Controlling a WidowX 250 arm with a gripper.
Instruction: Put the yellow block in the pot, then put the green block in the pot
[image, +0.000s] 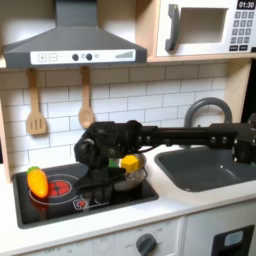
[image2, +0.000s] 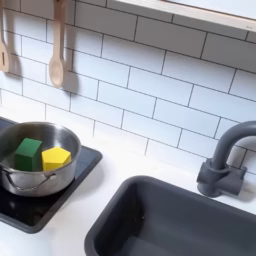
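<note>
The shiny silver pot (image2: 44, 181) stands on the black stove top, and both blocks lie inside it. The green block (image2: 28, 153) sits at the second exterior view's left, with the yellow block (image2: 56, 157) touching its right side. In the first exterior view the pot (image: 130, 183) sits at the stove's right end. There the yellow block (image: 130, 162) peeks out above its rim, while my arm hides most of the green block. My black gripper (image: 96, 188) hangs low over the stove just left of the pot. Its fingers blur into the dark stove.
An orange-yellow toy vegetable (image: 37, 181) lies on the stove's left end beside a red burner ring (image: 62, 186). The dark sink basin (image2: 170, 220) and grey faucet (image2: 222, 160) lie to the right. Wooden utensils (image: 36, 112) hang on the tiled wall.
</note>
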